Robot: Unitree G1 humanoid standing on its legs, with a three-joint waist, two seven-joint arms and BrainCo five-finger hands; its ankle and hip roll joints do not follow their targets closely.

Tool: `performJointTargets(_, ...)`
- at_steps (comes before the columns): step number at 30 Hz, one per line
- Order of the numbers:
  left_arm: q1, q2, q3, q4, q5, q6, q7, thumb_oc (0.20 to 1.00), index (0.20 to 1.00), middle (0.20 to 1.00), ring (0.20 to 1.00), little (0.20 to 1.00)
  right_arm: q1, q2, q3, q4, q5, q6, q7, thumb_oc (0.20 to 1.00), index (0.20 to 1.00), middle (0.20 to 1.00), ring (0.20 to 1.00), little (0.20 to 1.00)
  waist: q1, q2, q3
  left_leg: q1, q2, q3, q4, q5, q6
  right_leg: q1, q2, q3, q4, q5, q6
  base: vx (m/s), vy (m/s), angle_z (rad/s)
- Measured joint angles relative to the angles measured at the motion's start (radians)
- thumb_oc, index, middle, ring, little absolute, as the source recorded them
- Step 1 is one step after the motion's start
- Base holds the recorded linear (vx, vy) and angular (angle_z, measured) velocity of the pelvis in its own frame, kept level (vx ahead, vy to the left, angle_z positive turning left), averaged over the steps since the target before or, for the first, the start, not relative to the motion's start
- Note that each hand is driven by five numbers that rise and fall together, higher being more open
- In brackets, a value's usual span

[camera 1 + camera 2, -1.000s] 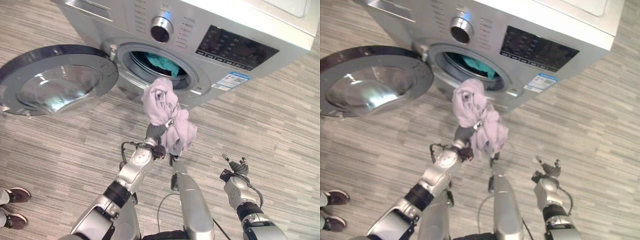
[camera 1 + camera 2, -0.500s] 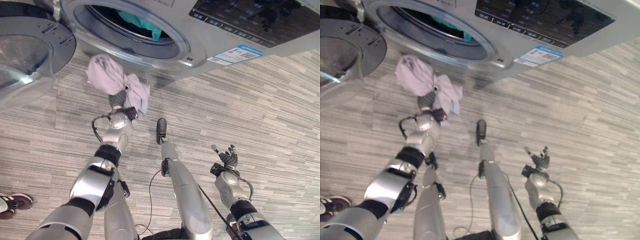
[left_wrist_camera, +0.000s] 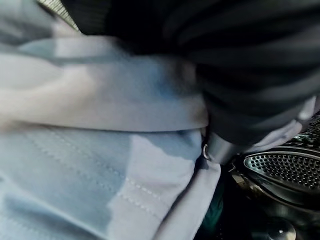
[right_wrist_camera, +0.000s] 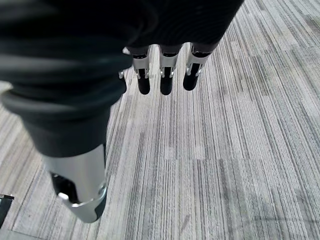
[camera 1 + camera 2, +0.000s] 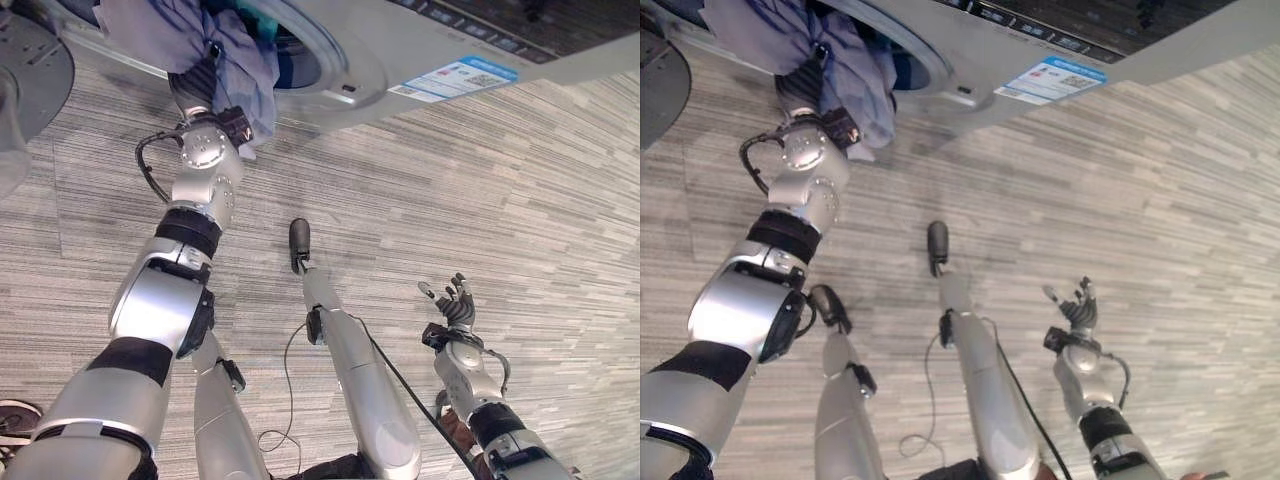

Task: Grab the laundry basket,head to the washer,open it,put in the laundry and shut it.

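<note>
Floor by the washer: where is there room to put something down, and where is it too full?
The striped floor is bare between the washer and the right hand, which is open over it. It is crowded at the washer's opening, where the left hand pushes the lilac cloth in; a teal cloth already lies inside.

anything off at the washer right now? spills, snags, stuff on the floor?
Nothing stands out. The left hand holds the lilac garment at the washer's drum opening, teal laundry already inside. Part of the garment hangs outside over the wrist, not yet pushed in. The right hand is open, idle over bare floor.
</note>
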Motion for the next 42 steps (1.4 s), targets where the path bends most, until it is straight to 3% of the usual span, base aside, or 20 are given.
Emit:
performJointTargets(4,-0.347,0.062,-0.191,0.154,-0.039,0.055,-0.018,0.200,0.200,0.200,0.200,0.200,0.005,-0.062,-0.048,-0.076,0.000,0.003,0.009,1.000,1.000,1.000,1.000,1.000,-0.039,-0.007,-0.005,0.006,0.007,0.011,0.000,0.003,-0.005,-0.010,0.006,0.007,0.015,0.000,0.000,0.07,-0.060,-0.08)
performJointTargets(5,-0.356,0.115,-0.288,0.201,-0.021,0.063,-0.052,0.200,0.200,0.200,0.200,0.200,0.006,-0.082,-0.066,-0.099,-0.001,0.002,0.009,1.000,1.000,1.000,1.000,1.000,-0.045,-0.007,-0.005,0.014,0.008,0.019,0.000,0.003,-0.005,-0.009,0.007,0.010,0.021,0.000,0.000,0.06,-0.044,-0.13)
performJointTargets(6,-0.365,0.148,-0.308,0.202,-0.027,0.077,-0.049,0.200,0.200,0.200,0.200,0.200,0.013,-0.110,-0.077,-0.128,0.000,0.001,0.009,1.000,1.000,1.000,1.000,1.000,-0.047,-0.007,-0.005,0.018,0.008,0.029,0.000,0.001,-0.008,-0.010,0.009,0.018,0.022,0.000,0.000,0.06,-0.057,-0.16)
performJointTargets(7,-0.385,0.187,-0.382,0.203,-0.011,0.098,-0.044,0.457,0.457,0.457,0.457,0.457,0.024,-0.137,-0.113,-0.169,-0.001,0.001,0.013,1.000,1.000,1.000,1.000,1.000,-0.049,-0.008,-0.005,0.021,0.008,0.036,0.000,0.001,-0.008,-0.011,0.010,0.026,0.022,0.001,-0.001,0.04,-0.034,-0.14)
performJointTargets(8,-0.386,0.206,-0.426,0.203,0.002,0.108,-0.052,1.000,1.000,1.000,1.000,1.000,0.043,-0.153,-0.155,-0.212,-0.001,0.001,0.015,1.000,1.000,1.000,1.000,1.000,-0.046,-0.007,-0.005,0.026,0.009,0.040,0.000,0.002,-0.008,-0.011,0.011,0.028,0.025,0.003,-0.004,0.03,-0.018,-0.10)
performJointTargets(11,-0.413,0.194,-0.435,0.203,0.005,0.128,-0.079,1.000,1.000,1.000,1.000,1.000,0.091,-0.185,-0.209,-0.249,-0.007,-0.011,0.028,1.000,1.000,1.000,1.000,1.000,-0.036,-0.007,-0.010,0.002,0.011,0.036,0.000,0.003,-0.009,-0.035,0.012,0.028,0.030,0.002,-0.005,0.04,-0.009,0.01)
performJointTargets(12,-0.431,0.205,-0.527,0.203,0.028,0.150,-0.126,1.000,1.000,1.000,1.000,1.000,0.107,-0.186,-0.248,-0.246,-0.009,-0.005,0.038,1.000,1.000,1.000,1.000,1.000,-0.018,-0.005,-0.009,0.007,0.010,0.041,0.000,0.007,-0.014,-0.034,0.012,0.031,0.030,0.003,-0.007,0.01,-0.026,-0.04)
performJointTargets(13,-0.425,0.214,-0.695,0.238,0.103,0.202,-0.223,1.000,1.000,1.000,1.000,1.000,0.203,-0.186,-0.308,-0.250,-0.013,0.003,0.056,1.000,1.000,1.000,1.000,1.000,0.000,0.021,-0.022,0.017,0.011,0.054,0.000,0.005,-0.013,-0.031,0.014,0.035,0.040,-0.004,-0.019,0.00,-0.025,-0.10)
performJointTargets(14,-0.431,0.217,-0.700,0.211,0.124,0.205,-0.233,1.000,1.000,1.000,1.000,1.000,0.223,-0.185,-0.311,-0.242,-0.014,0.011,0.055,1.000,1.000,1.000,1.000,1.000,0.010,0.024,-0.020,0.024,0.011,0.055,0.000,0.008,-0.016,-0.029,0.012,0.035,0.042,0.002,-0.029,-0.03,-0.017,-0.12)
performJointTargets(15,-0.388,0.220,-0.881,0.186,0.507,0.276,-0.212,1.000,1.000,1.000,1.000,1.000,0.224,-0.181,-0.273,-0.156,-0.021,0.004,0.076,1.000,1.000,1.000,1.000,1.000,0.036,0.031,-0.029,0.052,0.011,0.060,0.000,0.010,-0.016,-0.004,0.012,0.034,0.048,-0.002,-0.037,0.00,0.000,0.00)
performJointTargets(17,-0.352,0.209,-0.898,0.049,0.899,0.308,-0.186,1.000,1.000,1.000,1.000,1.000,0.249,-0.182,-0.201,-0.115,-0.028,0.000,0.088,1.000,1.000,1.000,1.000,1.000,0.054,0.094,-0.148,-0.079,0.007,0.044,0.000,0.015,-0.023,-0.125,-0.004,0.025,0.075,-0.011,-0.037,-0.06,0.036,0.28)
performJointTargets(19,-0.328,0.261,-0.962,-0.121,1.251,0.330,-0.184,1.000,1.000,1.000,1.000,1.000,0.197,-0.176,-0.099,-0.109,-0.028,-0.023,0.119,1.000,1.000,1.000,1.000,1.000,0.070,0.094,-0.149,-0.082,0.007,0.036,0.000,0.015,-0.023,-0.123,-0.005,0.020,0.076,-0.011,-0.037,-0.08,0.069,0.17)
performJointTargets(21,-0.330,0.273,-0.973,-0.153,1.443,0.333,-0.201,1.000,1.000,1.000,1.000,1.000,0.182,-0.173,-0.099,-0.126,-0.027,-0.044,0.128,1.000,1.000,1.000,1.000,1.000,0.073,0.094,-0.149,-0.078,0.005,0.032,0.000,0.015,-0.022,-0.115,-0.009,0.020,0.076,-0.012,-0.037,-0.07,0.076,0.05)
performJointTargets(25,-0.264,0.269,-0.853,-0.185,1.476,0.336,-0.235,1.000,1.000,1.000,1.000,1.000,0.185,-0.170,-0.106,-0.121,-0.026,-0.038,0.133,1.000,1.000,1.000,1.000,1.000,0.070,0.092,-0.148,-0.058,0.005,0.033,0.000,0.012,-0.019,-0.103,-0.012,0.020,0.088,-0.014,-0.033,-0.06,0.076,-0.02)
performJointTargets(27,-0.127,0.304,-0.719,-0.329,1.475,0.336,-0.244,1.000,1.000,1.000,1.000,1.000,0.185,-0.159,-0.100,-0.106,-0.031,-0.030,0.138,1.000,1.000,1.000,1.000,1.000,0.067,0.084,-0.138,-0.006,0.000,0.040,0.000,0.011,-0.018,-0.057,-0.014,0.019,0.089,-0.015,-0.032,-0.16,0.125,-0.03)
performJointTargets(32,0.164,0.331,-0.537,-0.541,1.453,0.322,-0.271,1.000,1.000,1.000,1.000,1.000,0.187,-0.123,-0.097,-0.032,-0.061,0.002,0.137,1.000,1.000,1.000,1.000,1.000,0.086,0.084,-0.135,0.093,-0.022,0.042,-0.001,0.006,-0.009,0.038,-0.037,0.027,0.097,-0.032,-0.010,-0.06,0.112,0.03)
performJointTargets(34,0.379,0.344,-0.396,-0.706,1.387,0.282,-0.270,1.000,1.000,1.000,1.000,1.000,0.182,-0.092,-0.108,0.031,-0.081,0.029,0.136,1.000,1.000,1.000,1.000,1.000,0.108,0.091,-0.130,0.150,-0.027,0.043,-0.001,0.003,-0.004,0.095,-0.041,0.031,0.098,-0.040,-0.002,-0.06,0.169,-0.01)
performJointTargets(36,0.676,0.297,-0.213,-0.921,1.296,0.227,-0.261,1.000,1.000,1.000,1.000,1.000,0.199,-0.062,-0.131,0.096,-0.099,0.070,0.133,1.000,1.000,1.000,1.000,1.000,0.131,0.095,-0.128,0.250,-0.030,0.050,-0.001,-0.012,0.009,0.190,-0.043,0.034,0.103,-0.061,0.004,-0.06,0.165,0.10)
performJointTargets(38,0.866,0.252,-0.201,-1.034,1.181,0.169,-0.252,1.000,1.000,1.000,1.000,1.000,0.229,-0.050,-0.148,0.185,-0.122,0.096,0.136,1.000,1.000,1.000,1.000,1.000,0.185,0.107,-0.129,0.343,-0.052,0.031,0.015,-0.029,0.031,0.293,-0.076,0.028,0.137,-0.126,0.022,-0.04,0.231,0.40)
performJointTargets(42,1.074,0.205,-0.126,-1.067,1.046,0.144,-0.255,1.000,1.000,1.000,1.000,1.000,0.189,-0.012,-0.164,0.282,-0.139,0.134,0.138,1.000,1.000,1.000,1.000,1.000,0.207,0.105,-0.130,0.422,-0.100,0.033,0.054,-0.055,0.047,0.400,-0.124,0.038,0.117,-0.115,0.049,-0.01,0.205,0.11)
